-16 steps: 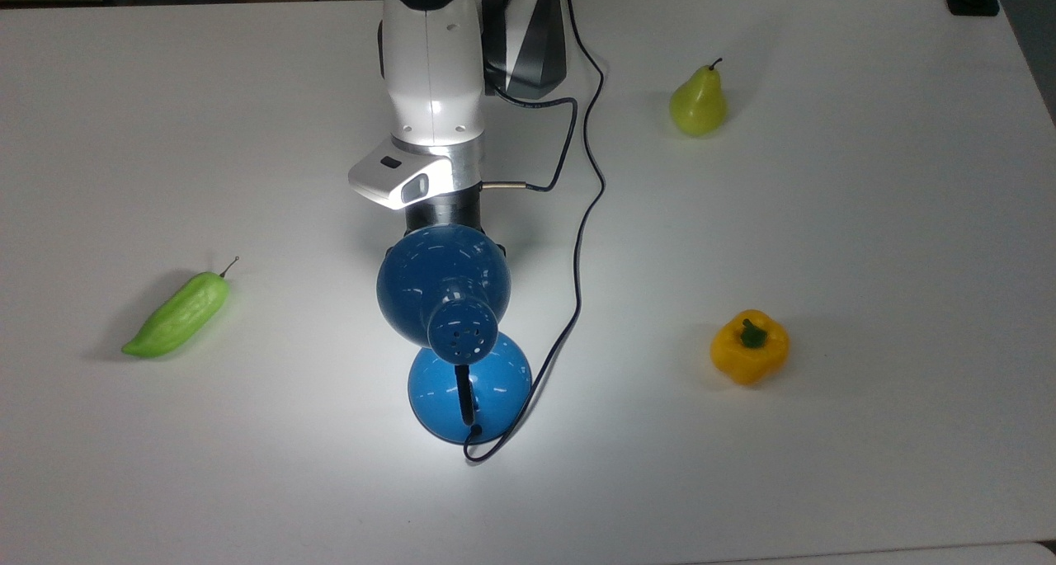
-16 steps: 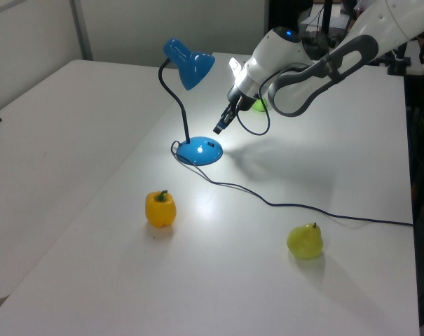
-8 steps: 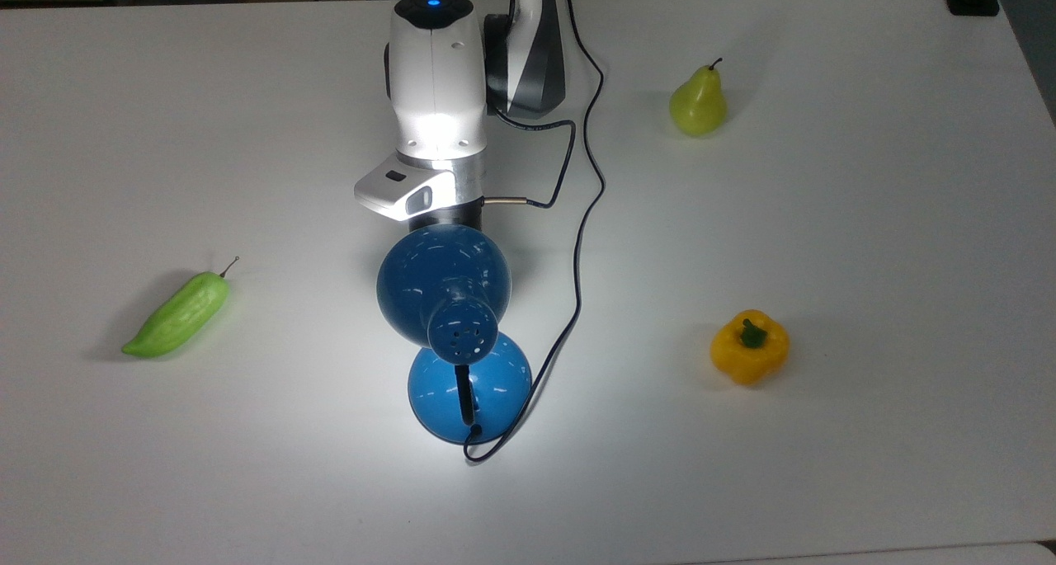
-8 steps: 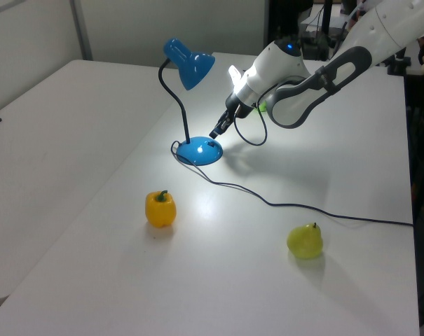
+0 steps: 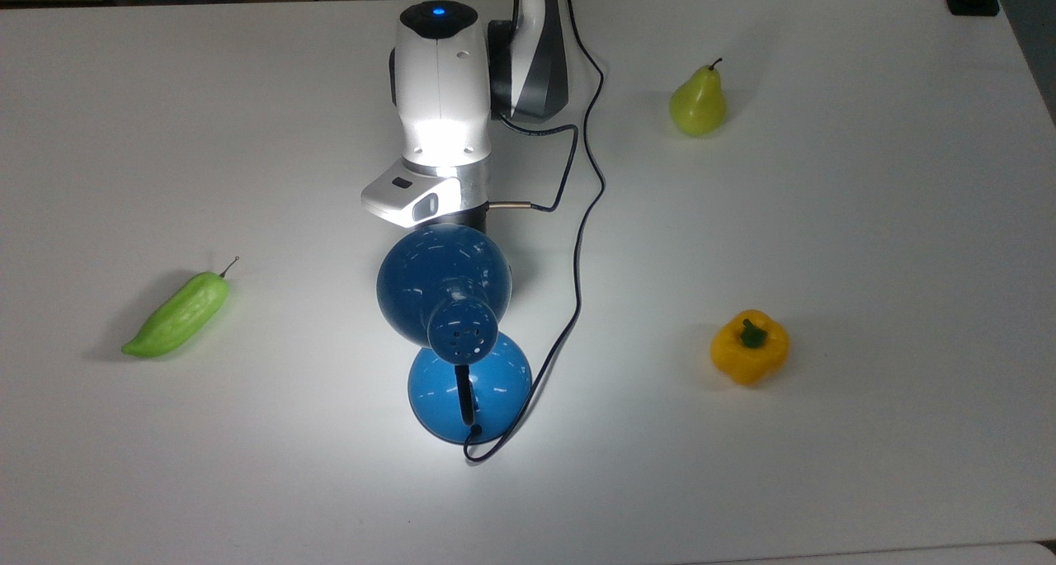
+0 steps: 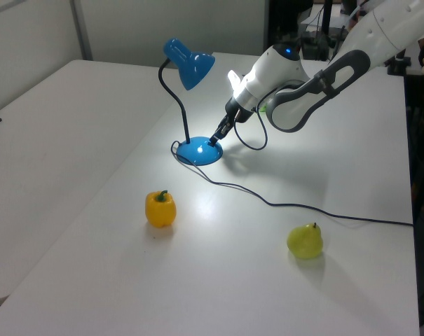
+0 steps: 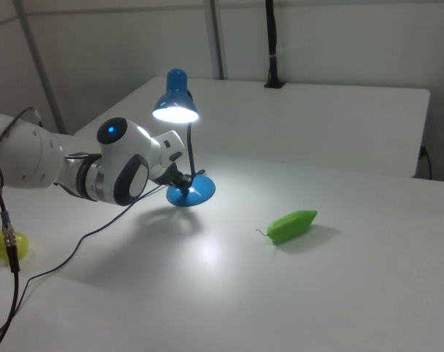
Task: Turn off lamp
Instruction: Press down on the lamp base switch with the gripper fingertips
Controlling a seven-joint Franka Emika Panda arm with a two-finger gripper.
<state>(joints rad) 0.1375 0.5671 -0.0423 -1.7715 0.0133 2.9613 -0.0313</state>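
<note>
Lamp lit mid-table, gripper tip down on its base.

Top view: lamp (image 5: 445, 289) centre of white table (image 5: 866, 243), still lit, shade hiding the gripper; wide bare room each side, green pepper (image 5: 176, 315) far left, yellow pepper (image 5: 749, 346) and pear (image 5: 698, 101) right, cord (image 5: 582, 243) trailing up.
Left view: gripper (image 6: 215, 138) touches the base's top; finger gap cannot tell.
Right view: gripper (image 7: 183, 180) at the neck's foot, arm (image 7: 97, 169) low over table.
</note>
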